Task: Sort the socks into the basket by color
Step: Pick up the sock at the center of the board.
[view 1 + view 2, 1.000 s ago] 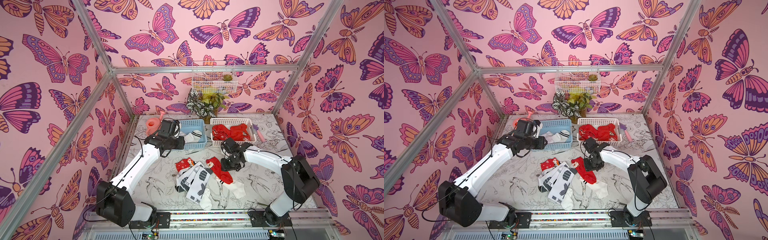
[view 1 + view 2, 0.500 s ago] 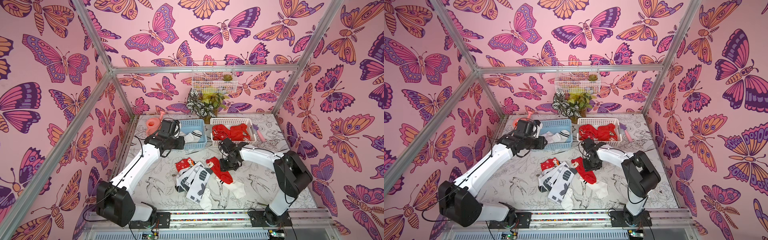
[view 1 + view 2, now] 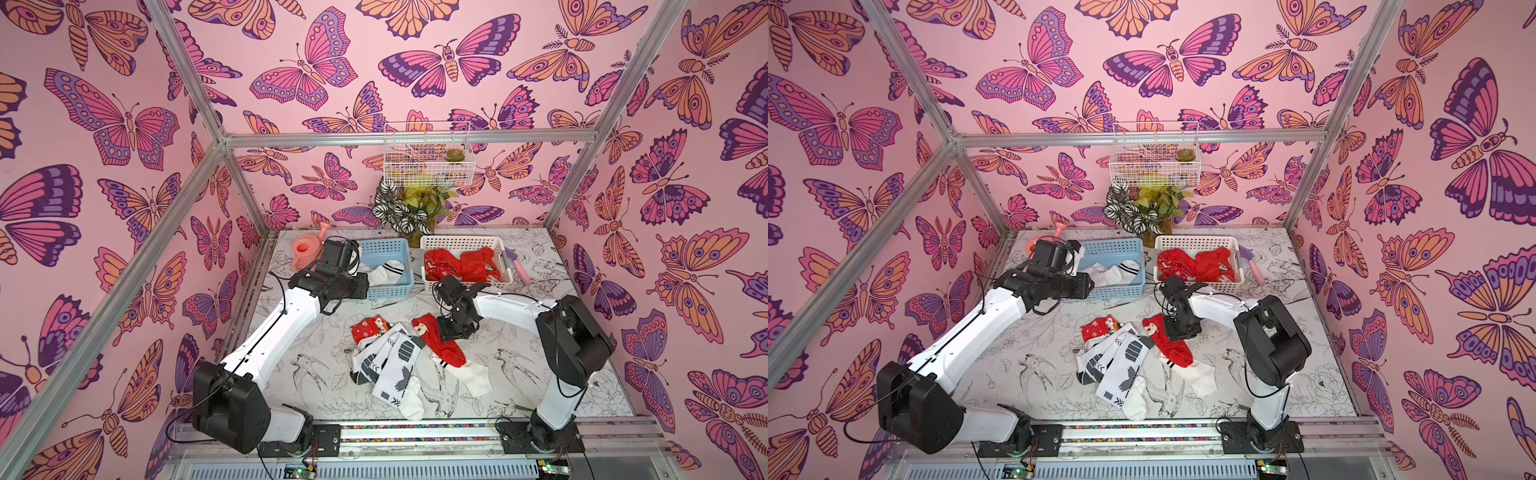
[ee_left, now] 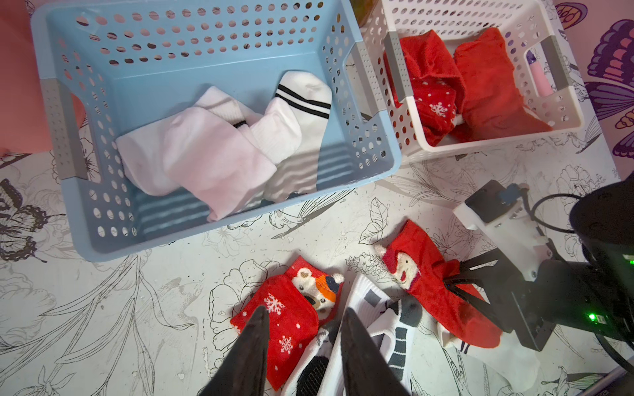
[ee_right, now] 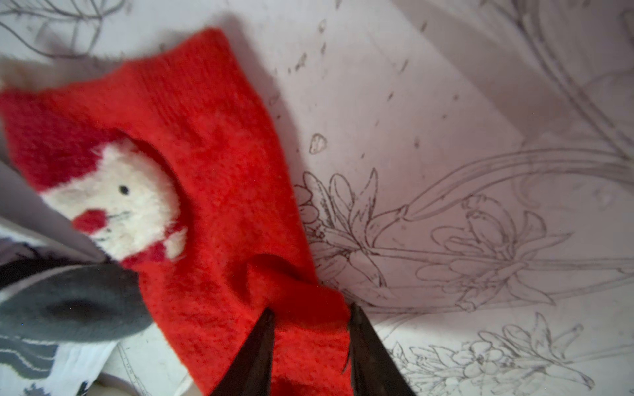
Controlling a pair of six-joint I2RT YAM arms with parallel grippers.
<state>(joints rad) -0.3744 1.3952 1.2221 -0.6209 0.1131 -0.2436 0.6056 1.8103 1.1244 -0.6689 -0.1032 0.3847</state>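
Pink butterfly walls (image 3: pixel 124 124) ring a flower-print table (image 3: pixel 316 374) where socks (image 3: pixel 451 355) sit half sorted.
One red Santa sock (image 5: pixel 212 171) lies at the right edge of the loose heap mid-table, a fold of it pinched between the fingers of the right gripper (image 5: pixel 310 319). Just left of it lie white socks with grey blocks (image 3: pixel 1121 365) and a red snowflake sock (image 4: pixel 288 319). Farther back, two baskets stand side by side: the blue basket (image 4: pixel 206 41) on the left holds white socks (image 4: pixel 212 151), the white basket (image 4: pixel 480 17) on the right holds red socks (image 4: pixel 487 85). The left gripper (image 4: pixel 303 315) hangs by the blue basket's near side, fingers apart, holding nothing.
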